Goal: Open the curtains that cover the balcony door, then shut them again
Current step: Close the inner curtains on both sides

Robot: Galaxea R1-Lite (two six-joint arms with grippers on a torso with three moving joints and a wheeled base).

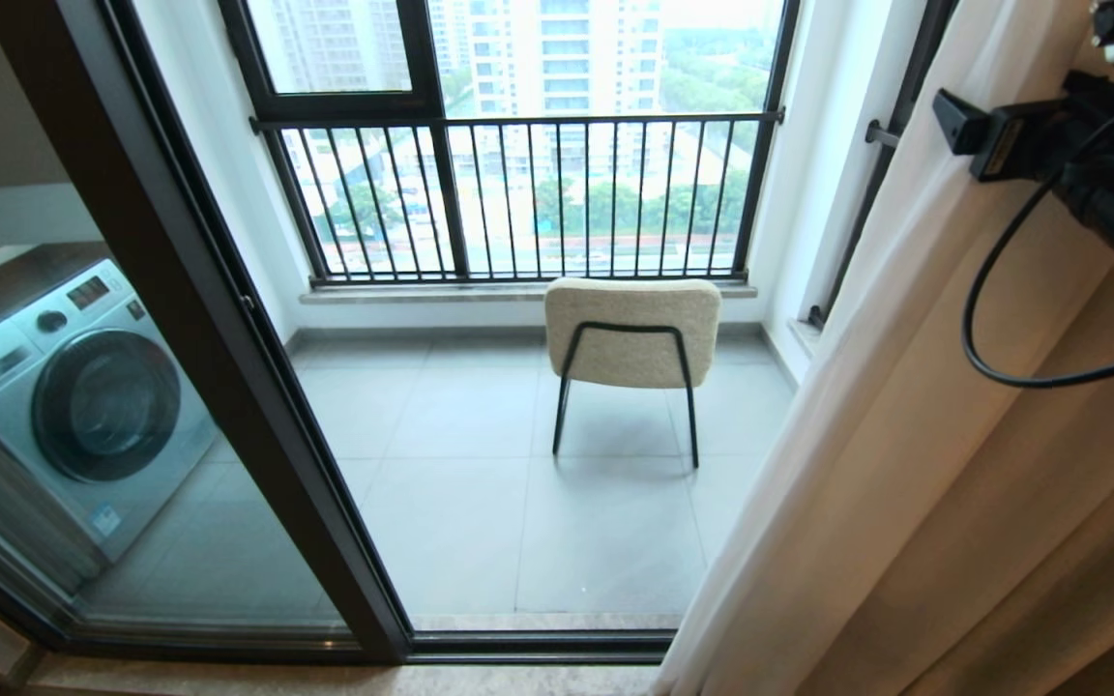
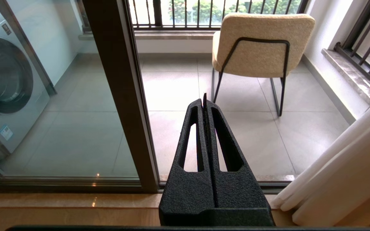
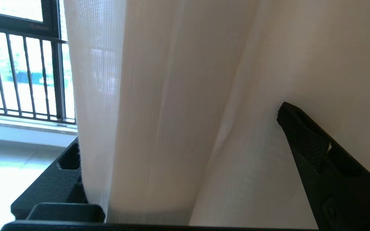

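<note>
Curtains of sheer white fabric hang gathered at the right side of the balcony door, so the glass and the opening beside its dark frame stand uncovered. Behind the sheer folds, at the far right, hangs a thicker beige drape. The right gripper is at the edge of the curtains with its jaws spread wide; a bundle of the sheer folds lies between the two black fingers, and the fingers do not press on it. In the head view this arm enters from the upper right corner, against the fabric. The left gripper is fully closed and holds nothing; it points toward the door threshold, apart from the curtains. Out on the balcony floor a beige chair stands near the railing window, and a washing machine shows through the glass at the left.
</note>
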